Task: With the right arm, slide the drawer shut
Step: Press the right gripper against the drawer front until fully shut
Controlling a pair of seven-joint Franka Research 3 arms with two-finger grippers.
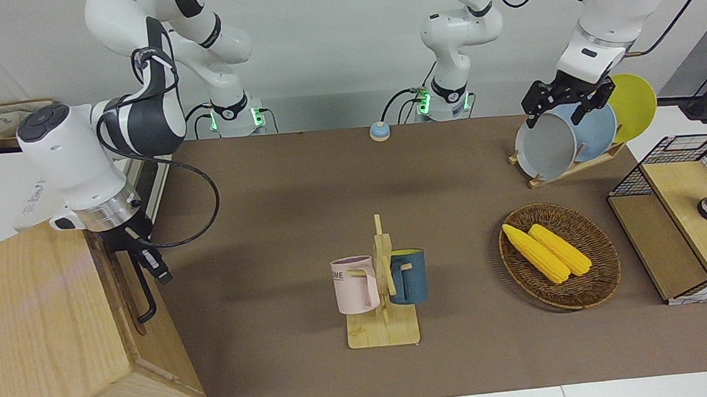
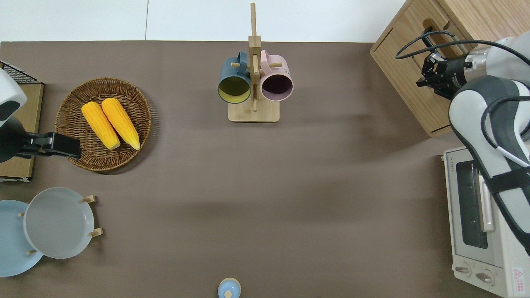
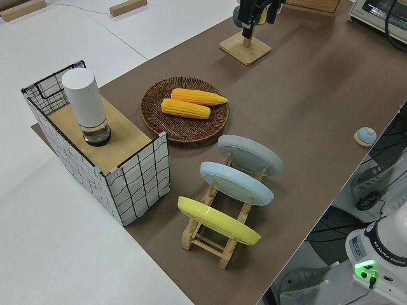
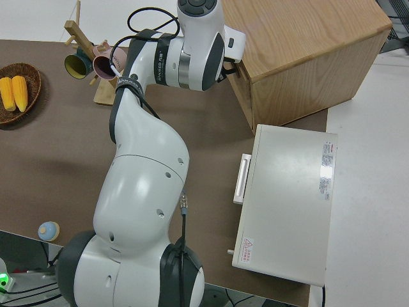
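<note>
The right gripper presses against the drawer front beside its handle — drawer looks flush; finger state unclear.

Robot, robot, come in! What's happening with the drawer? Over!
Right tool pressed against the drawer front by its handle. Drawer looks flush with the box. Left arm parked. Nothing in the way.

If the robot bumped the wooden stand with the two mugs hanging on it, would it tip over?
Probably it would wobble or tip: the mug stand is a tall thin post on a small flat base. The pink mug and blue mug hang high on pegs, so they would likely swing or slip off.
</note>
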